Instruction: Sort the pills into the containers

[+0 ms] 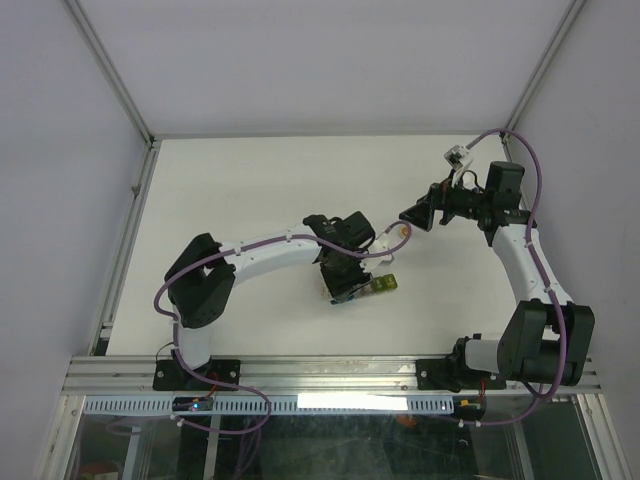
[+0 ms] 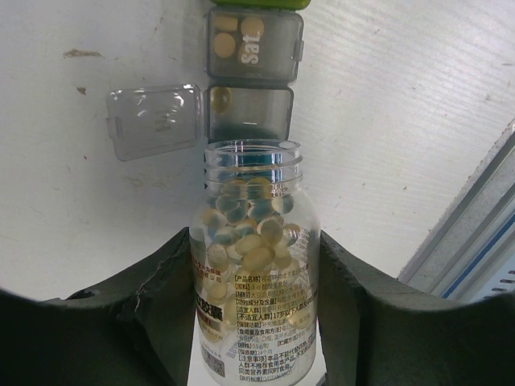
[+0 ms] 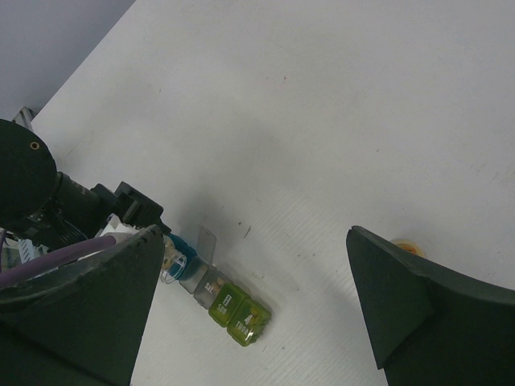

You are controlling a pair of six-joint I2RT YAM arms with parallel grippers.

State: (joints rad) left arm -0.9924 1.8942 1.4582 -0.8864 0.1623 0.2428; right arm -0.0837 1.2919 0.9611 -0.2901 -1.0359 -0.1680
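- The left gripper [image 2: 256,265] has its fingers [image 2: 161,297] clamped on the lower body of a clear, uncapped bottle [image 2: 256,173], one on each side.
- The bottle is partly filled with pale tan pills [image 2: 257,241]. Its open mouth points at the containers [image 2: 273,64], a strip of joined cells lying on the white table [image 1: 250,180].
- The grey cell just beyond the bottle mouth is open, with its clear lid [image 2: 153,121] flipped out to the side. One pill lies inside it.
- The next cell, also grey and marked "Sat", holds two pills. The yellow-green cell shows only at the picture's edge.
- Whether the bottle mouth touches the strip cannot be told.
- The right gripper [image 3: 256,241] hangs above bare table with its fingers spread wide and nothing between them, well apart from the strip.
- A small orange-yellow item [image 3: 406,244] shows behind one right finger; it cannot be identified.
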